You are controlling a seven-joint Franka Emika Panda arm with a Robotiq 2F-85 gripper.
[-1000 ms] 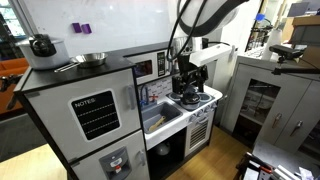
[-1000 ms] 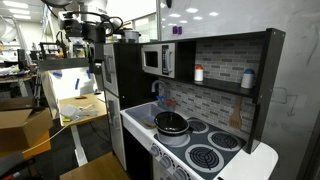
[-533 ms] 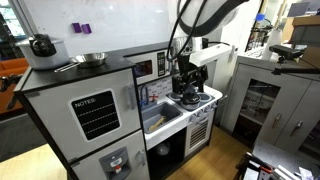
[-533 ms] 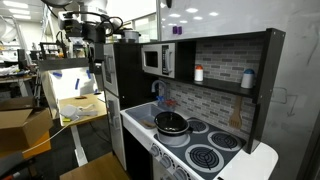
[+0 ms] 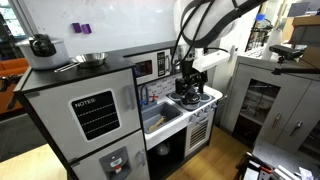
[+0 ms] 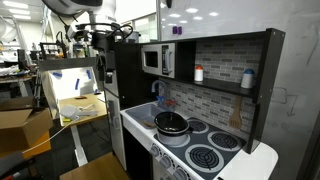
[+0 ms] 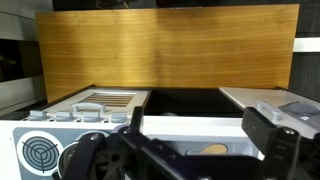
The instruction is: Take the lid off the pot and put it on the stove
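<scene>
The lid is seated on the pot, which is set on the stove. The jaws of the gripper are held spread, with nothing pinched.

White stove, round burners, pot on one burner

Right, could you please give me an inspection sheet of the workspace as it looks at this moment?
Surface: stove, a dark grey cooktop; the burners beside the pot are bare.
Job's things: lid sits on the pot, which stands on a stove burner.
Clutter: steel frying pan and light grey pot on the fridge top; small bottle on the shelf.
Grippers: gripper, jaws apart, holding nothing, not at the pot.
Cables: black cables loop above the arm.
Surroundings: lab room; cardboard box, cabinet.
</scene>
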